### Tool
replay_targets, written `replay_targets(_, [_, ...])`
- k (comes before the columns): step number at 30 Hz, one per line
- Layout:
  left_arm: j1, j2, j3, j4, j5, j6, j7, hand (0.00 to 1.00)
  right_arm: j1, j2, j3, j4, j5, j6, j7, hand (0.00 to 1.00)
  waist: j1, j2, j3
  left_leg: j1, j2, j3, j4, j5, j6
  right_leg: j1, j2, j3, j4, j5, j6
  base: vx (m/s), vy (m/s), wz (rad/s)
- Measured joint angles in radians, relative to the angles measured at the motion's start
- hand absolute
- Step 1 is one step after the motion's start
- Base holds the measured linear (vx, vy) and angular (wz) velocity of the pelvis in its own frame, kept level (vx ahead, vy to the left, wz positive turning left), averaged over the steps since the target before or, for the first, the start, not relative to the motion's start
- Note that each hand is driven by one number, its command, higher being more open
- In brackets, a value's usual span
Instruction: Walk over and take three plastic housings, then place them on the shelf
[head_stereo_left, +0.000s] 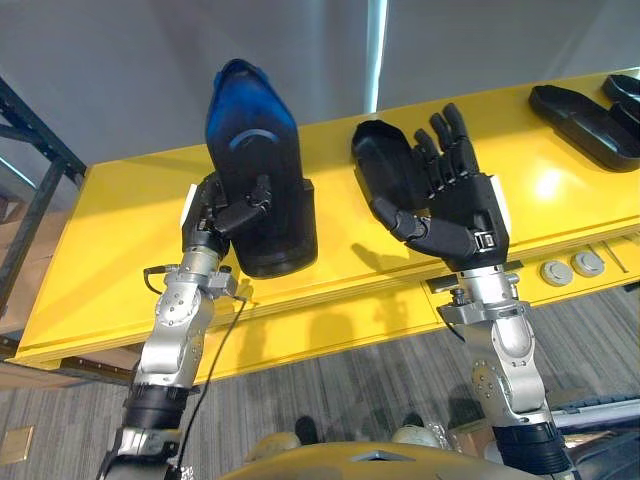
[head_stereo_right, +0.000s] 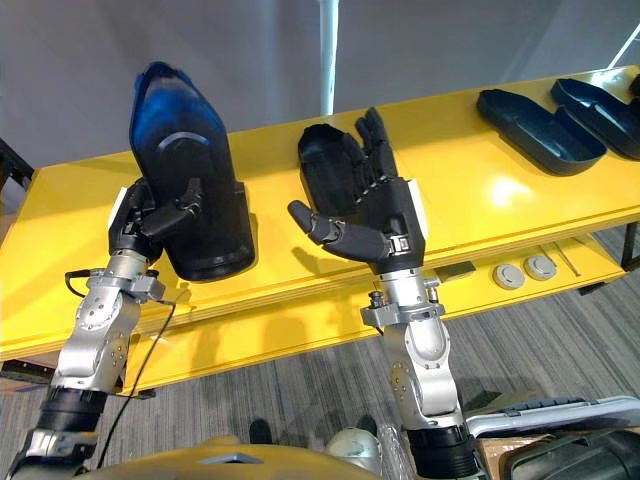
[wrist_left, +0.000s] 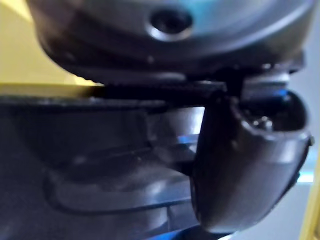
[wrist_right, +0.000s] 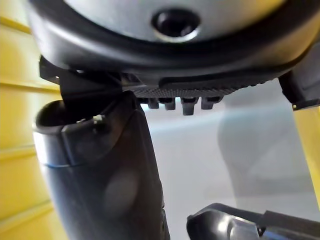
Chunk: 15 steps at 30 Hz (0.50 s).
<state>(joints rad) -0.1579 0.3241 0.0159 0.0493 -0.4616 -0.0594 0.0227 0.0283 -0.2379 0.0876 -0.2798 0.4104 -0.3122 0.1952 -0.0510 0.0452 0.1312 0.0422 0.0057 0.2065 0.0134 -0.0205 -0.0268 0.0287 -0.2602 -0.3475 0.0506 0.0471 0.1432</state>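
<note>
My left hand (head_stereo_left: 213, 217) is shut on a black plastic housing (head_stereo_left: 255, 140), thumb (wrist_left: 245, 165) pressed across its face. The housing (wrist_left: 100, 150) stands nearly upright, its lower end near the front edge of the yellow table (head_stereo_left: 120, 240). A second black housing (head_stereo_left: 383, 160) lies flat on the table at the middle. My right hand (head_stereo_left: 465, 210) is open in front of it, palm turned toward the left, fingers straight and overlapping its right side. In the right wrist view the thumb (wrist_right: 100, 175) stands out, with a housing's edge (wrist_right: 240, 222) past it.
More black housings (head_stereo_right: 535, 125) (head_stereo_right: 600, 105) lie at the table's far right. Two round silver discs (head_stereo_left: 570, 268) sit on the lower front ledge. A dark shelf frame (head_stereo_left: 30, 140) stands at the left. Grey carpet lies below the table.
</note>
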Motion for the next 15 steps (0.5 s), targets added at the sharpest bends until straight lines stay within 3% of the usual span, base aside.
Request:
replay_targets(9, [-0.238,0.000,0.024,0.279,-0.120,-0.001,0.045,0.00,-0.092,-0.022,0.067,0.054,0.034,0.039,0.068,1.00,-0.034,0.003,0.043,-0.003,-0.006,0.030,-0.042,0.035,0.003,-0.073,-0.004,0.051,0.056,-0.009,-0.011,-0.04,0.005,-0.12])
replay_targets(15, [-0.293,0.001,0.030,0.355,-0.129,0.009,0.062,0.00,-0.105,-0.043,0.082,0.054,0.036,0.072,0.082,1.00,-0.045,0.010,0.059,0.002,-0.007,0.036,-0.071,0.058,0.003,-0.106,-0.005,0.069,0.094,-0.020,-0.018,-0.03,-0.009,-0.04])
